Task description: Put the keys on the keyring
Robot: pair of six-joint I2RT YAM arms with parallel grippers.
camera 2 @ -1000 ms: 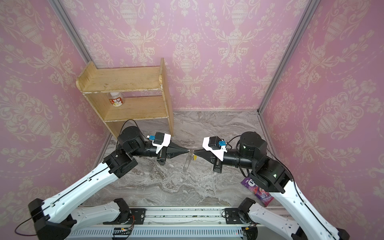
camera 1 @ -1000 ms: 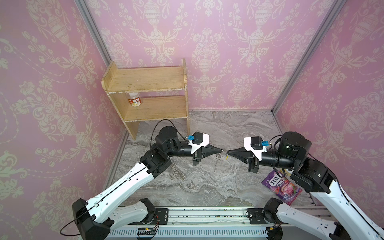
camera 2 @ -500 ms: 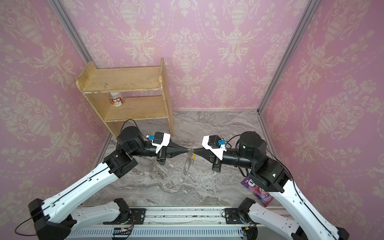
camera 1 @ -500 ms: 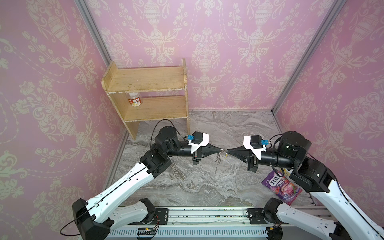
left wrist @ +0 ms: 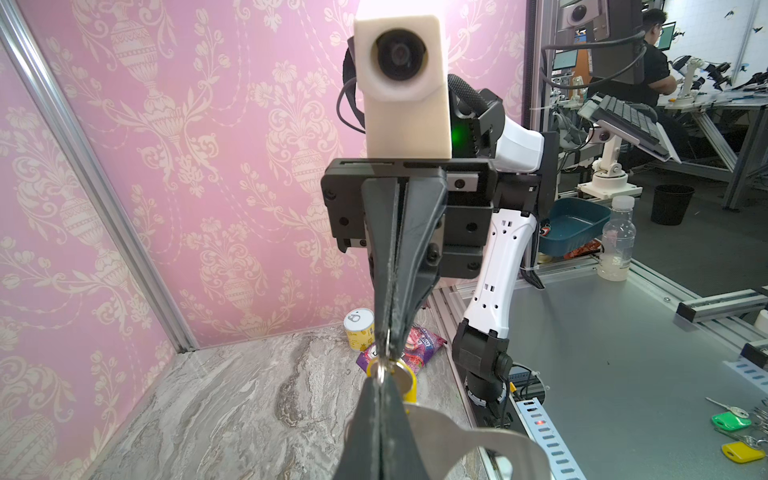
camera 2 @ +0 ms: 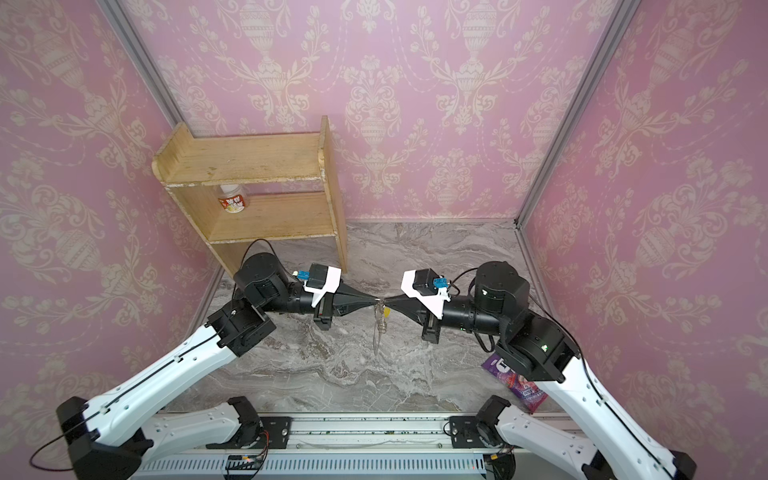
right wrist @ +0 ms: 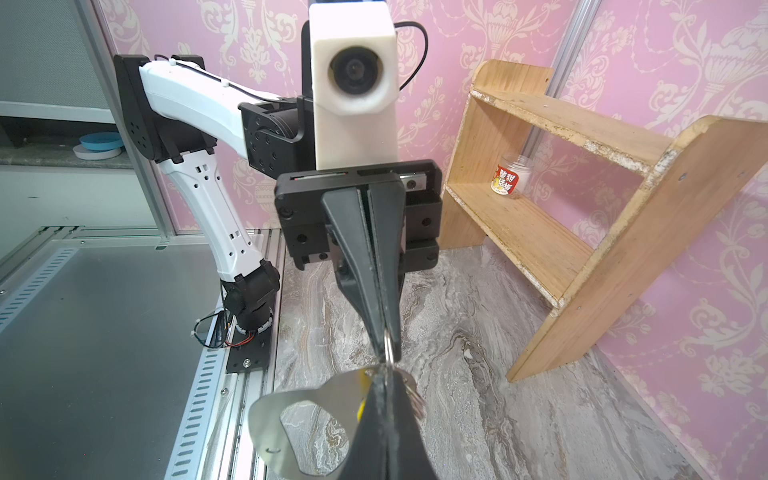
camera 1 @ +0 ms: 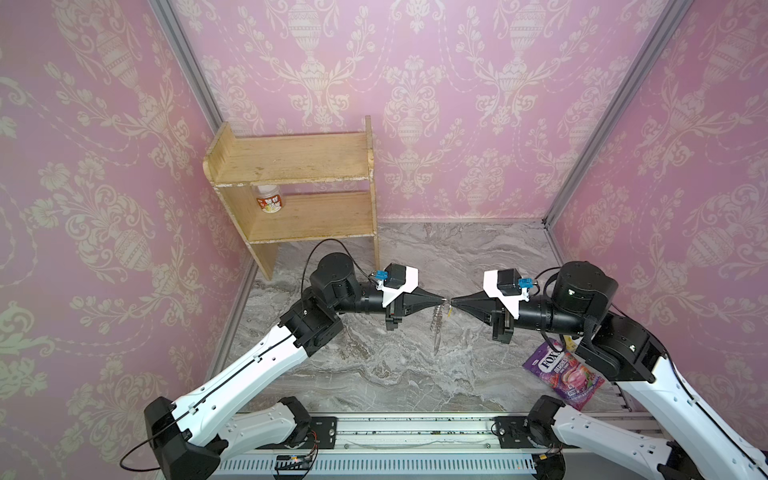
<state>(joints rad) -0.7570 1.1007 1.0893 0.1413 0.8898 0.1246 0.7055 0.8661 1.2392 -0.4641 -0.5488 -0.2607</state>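
Observation:
My two grippers meet tip to tip above the middle of the marble table [camera 1: 399,374]. The left gripper [camera 1: 444,299] [left wrist: 380,375] is shut on a small metal ring [left wrist: 384,368]. From that ring the keyring hangs, a flat grey fob [left wrist: 478,440] [right wrist: 291,409] with a cutout hole and a silver chain [camera 1: 436,326] [camera 2: 379,332]. The right gripper [camera 1: 454,300] [right wrist: 384,375] is shut on the loop of the keys, a small yellow tag [left wrist: 409,388] [camera 2: 385,311].
A wooden shelf [camera 1: 299,166] with a small jar [camera 1: 269,199] stands at the back left. A purple sweets packet [camera 1: 561,374] lies under the right arm, with a yellow can [left wrist: 359,330] beside it. Pink walls close in three sides.
The two grippers have drawn closer together, so their tips now nearly touch. The hanging fob and chain have swung slightly. Both grippers stay shut.

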